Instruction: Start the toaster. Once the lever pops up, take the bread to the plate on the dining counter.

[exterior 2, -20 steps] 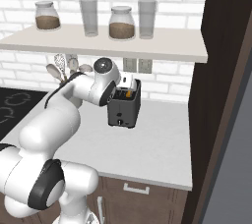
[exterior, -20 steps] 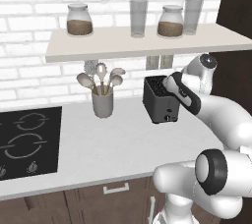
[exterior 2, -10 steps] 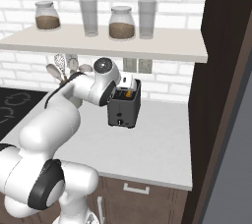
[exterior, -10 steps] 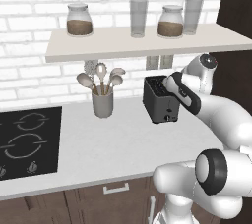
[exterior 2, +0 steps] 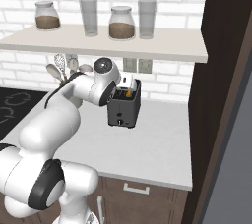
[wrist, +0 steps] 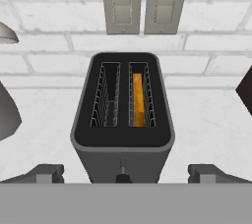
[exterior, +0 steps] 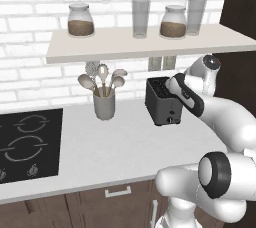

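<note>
- Looking over the last second, you find nothing has shifted: arm, gripper (wrist: 123,173) and toaster (wrist: 123,115) sit just as they did, so you are parked in a pause, not mid-move.
- Nearest to you, the jaws stand wide apart and empty, one dark fingertip off each front corner of the toaster, hovering above and in front of it.
- Just beyond, low on the toaster's front face, a small dark lever or knob peeks up; you cannot tell whether it is pressed down.
- Inside the toaster, the bread (wrist: 138,98) stands on edge in the right-hand slot, sunk below the rim and glowing orange. The left slot is bare.
- That likely means toasting is under way and you are waiting for the pop; hold off reaching in.
- Left of the toaster stands the grey utensil cup (exterior: 104,103), and behind the toaster are two wall light switches.
- Above the toaster runs a shelf (exterior: 150,42) with jars and glasses.
</note>
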Motion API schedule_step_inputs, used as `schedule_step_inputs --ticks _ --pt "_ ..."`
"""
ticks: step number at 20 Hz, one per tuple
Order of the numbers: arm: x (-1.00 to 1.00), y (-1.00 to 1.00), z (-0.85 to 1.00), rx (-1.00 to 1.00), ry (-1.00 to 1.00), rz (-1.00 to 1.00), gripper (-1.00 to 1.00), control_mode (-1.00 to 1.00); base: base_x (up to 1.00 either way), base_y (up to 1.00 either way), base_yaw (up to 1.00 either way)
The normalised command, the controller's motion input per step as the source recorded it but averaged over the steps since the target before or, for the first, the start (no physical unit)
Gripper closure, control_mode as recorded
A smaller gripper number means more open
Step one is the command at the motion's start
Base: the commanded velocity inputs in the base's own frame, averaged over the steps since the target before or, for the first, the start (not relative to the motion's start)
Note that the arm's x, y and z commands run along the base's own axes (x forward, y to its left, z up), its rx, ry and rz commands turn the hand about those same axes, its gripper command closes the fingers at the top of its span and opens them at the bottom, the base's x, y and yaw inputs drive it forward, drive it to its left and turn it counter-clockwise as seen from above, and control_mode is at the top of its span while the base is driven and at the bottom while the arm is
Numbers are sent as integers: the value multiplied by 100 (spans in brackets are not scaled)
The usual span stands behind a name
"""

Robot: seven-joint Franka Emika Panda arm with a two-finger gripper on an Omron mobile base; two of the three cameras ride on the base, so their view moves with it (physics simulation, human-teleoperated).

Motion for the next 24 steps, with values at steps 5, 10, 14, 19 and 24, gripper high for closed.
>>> schedule_step_inputs --ticks 5,10,14,19,24 --pt "0 0 0 0 0 0 -100 -100 0 0 0" --pt "0 0 0 0 0 0 -100 -100 0 0 0" --pt "0 0 0 0 0 0 -100 -100 0 0 0" --pt "0 0 0 0 0 0 -100 -100 0 0 0" --pt "0 0 0 0 0 0 -100 -100 0 0 0"
